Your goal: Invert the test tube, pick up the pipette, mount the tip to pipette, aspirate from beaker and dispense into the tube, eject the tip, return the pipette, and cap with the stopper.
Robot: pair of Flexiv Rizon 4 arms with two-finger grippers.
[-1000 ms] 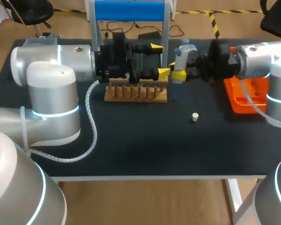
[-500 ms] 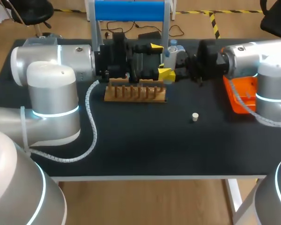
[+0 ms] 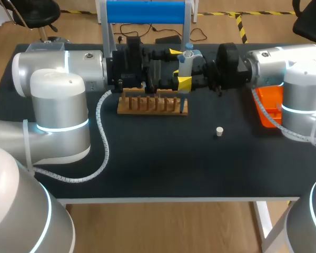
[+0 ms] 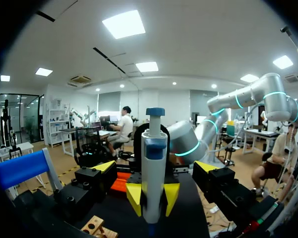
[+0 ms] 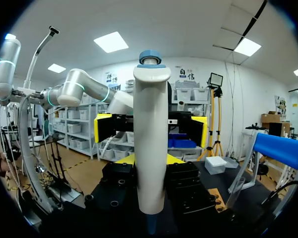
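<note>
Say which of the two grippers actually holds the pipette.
The right gripper: it clamps the pipette from both sides. The left gripper is open, its tips spread wide of the pipette, not touching.

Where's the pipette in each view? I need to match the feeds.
Head view: pipette upright beyond the wooden rack, in the right end effector.
Left wrist view: pipette just ahead, inside the open left end effector.
Right wrist view: pipette gripped by the right end effector.
Shared landmark: the blue bar, in all three.

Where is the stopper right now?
In the head view, the stopper sits on the black table right of centre, between the wooden rack and the orange tray, nearer the front edge.
</note>
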